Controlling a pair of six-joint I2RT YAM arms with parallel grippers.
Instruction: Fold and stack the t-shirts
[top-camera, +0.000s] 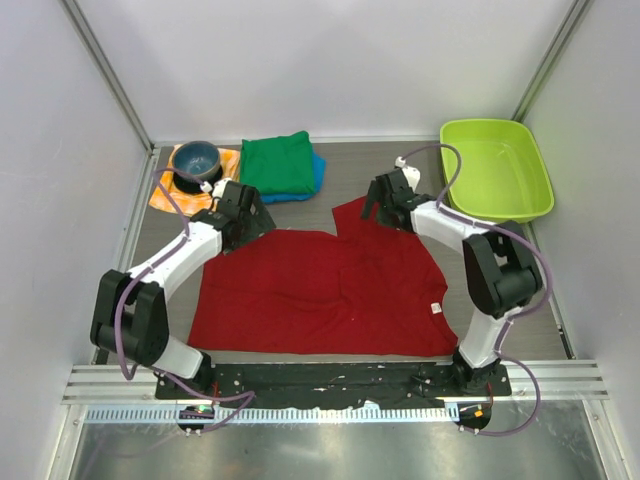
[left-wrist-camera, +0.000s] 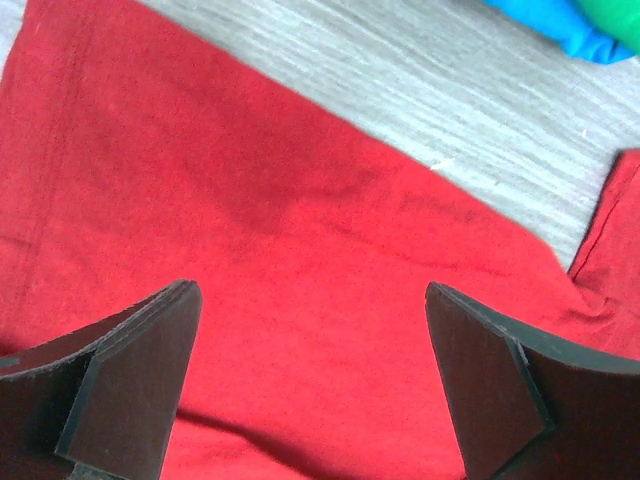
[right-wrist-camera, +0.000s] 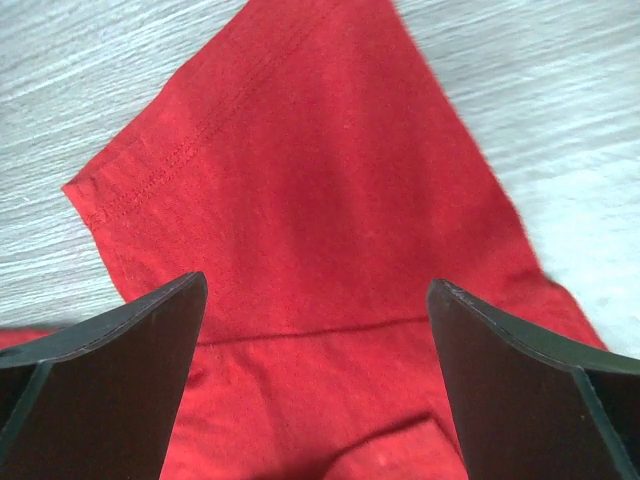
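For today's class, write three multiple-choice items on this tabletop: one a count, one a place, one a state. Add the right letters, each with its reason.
1. How many t-shirts are in view?
A. two
B. three
C. four

2. Where does the green t-shirt lie?
A. spread flat at the near edge
B. hanging off the table
C. folded on the blue t-shirt

3. How does the left gripper stand?
A. shut on a sleeve
B. open over the red t-shirt
C. out of every view

Answers:
1 B, since the top view shows one red, one green and one blue.
2 C, since blue cloth peeks out from under the folded green one at the far side.
3 B, since the left wrist view shows its jaws wide apart with only flat red cloth between them.
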